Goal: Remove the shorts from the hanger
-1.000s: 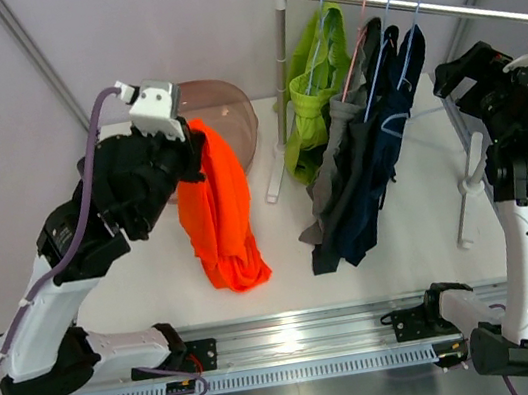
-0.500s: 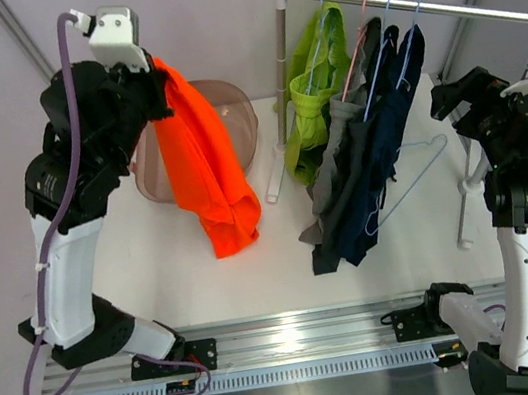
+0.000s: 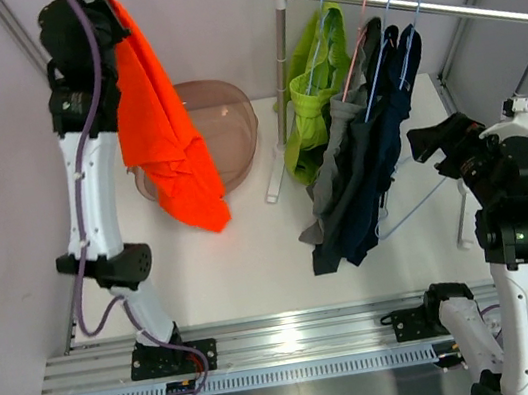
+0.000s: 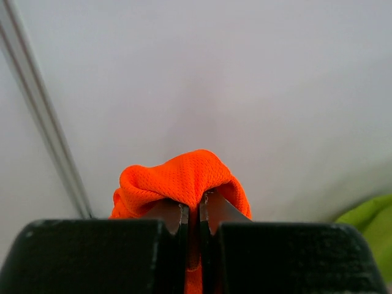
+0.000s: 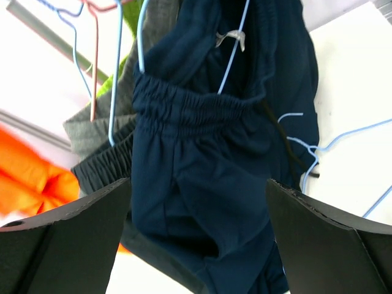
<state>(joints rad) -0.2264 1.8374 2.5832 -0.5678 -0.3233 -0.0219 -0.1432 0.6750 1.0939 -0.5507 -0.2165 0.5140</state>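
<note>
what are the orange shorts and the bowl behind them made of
The orange shorts: soft synthetic-looking mesh knit, matte; the left wrist view shows its fine pinhole texture and limp folds. The bowl: probably plastic, tinted brownish and translucent, smooth; the surface beneath shows through it.

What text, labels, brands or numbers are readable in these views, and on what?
None can be read.
Pale tag on the navy shorts: blurred, no letters legible.
Small dark part on the metal rail: too small to read.
Orange shorts: no print shows.
</note>
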